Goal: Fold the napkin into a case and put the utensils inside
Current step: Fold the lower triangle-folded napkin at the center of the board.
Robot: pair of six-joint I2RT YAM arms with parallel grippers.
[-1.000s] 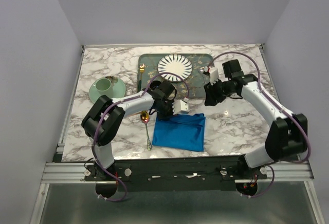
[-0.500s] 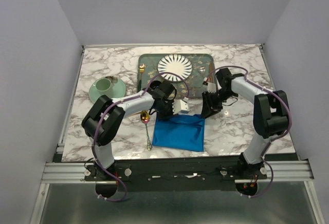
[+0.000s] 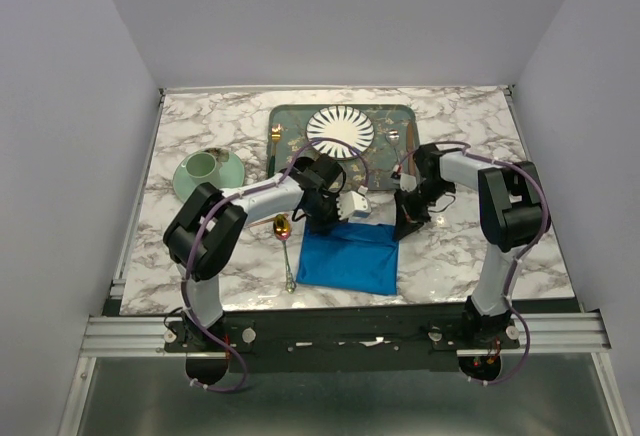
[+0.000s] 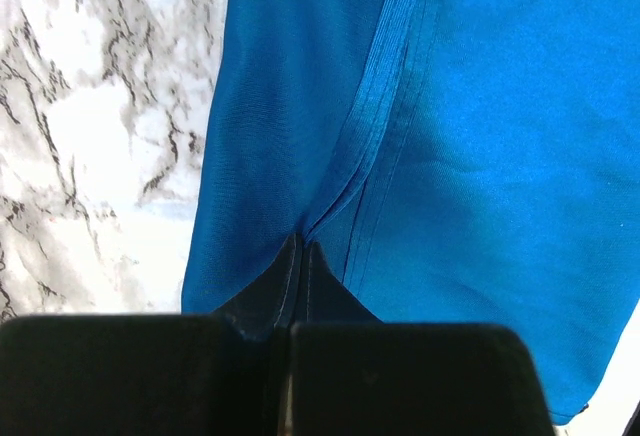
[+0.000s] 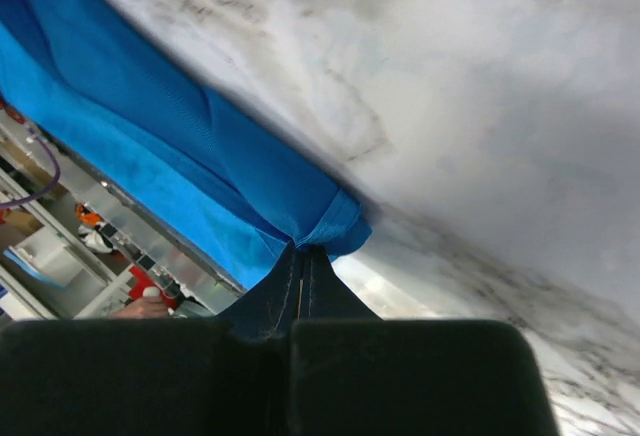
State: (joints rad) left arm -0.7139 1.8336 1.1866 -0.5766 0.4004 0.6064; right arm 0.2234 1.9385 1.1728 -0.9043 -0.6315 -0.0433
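Blue napkin [image 3: 350,259] lies flat near the front middle of a marble table [image 3: 200,246], seen from above. Both robot arms reach in from the table's front edge. The left gripper [image 3: 315,224] has its jaws pressed together on a raised fold of cloth near the napkin's far left corner. The right gripper [image 3: 400,230] is clamped on the far right corner, and its wrist camera shows the hem bunched between the fingers.

A small gold-bowled spoon [image 3: 286,251] lies just left of the napkin, its handle pointing toward the front edge. Behind the arms, a grey-green tray [image 3: 290,121] holds a striped white plate [image 3: 340,131]. A small shiny item on the tray's right side may be cutlery, but it is too small to tell. A pale green cup [image 3: 204,165] sits on a saucer [image 3: 228,178] at the left.
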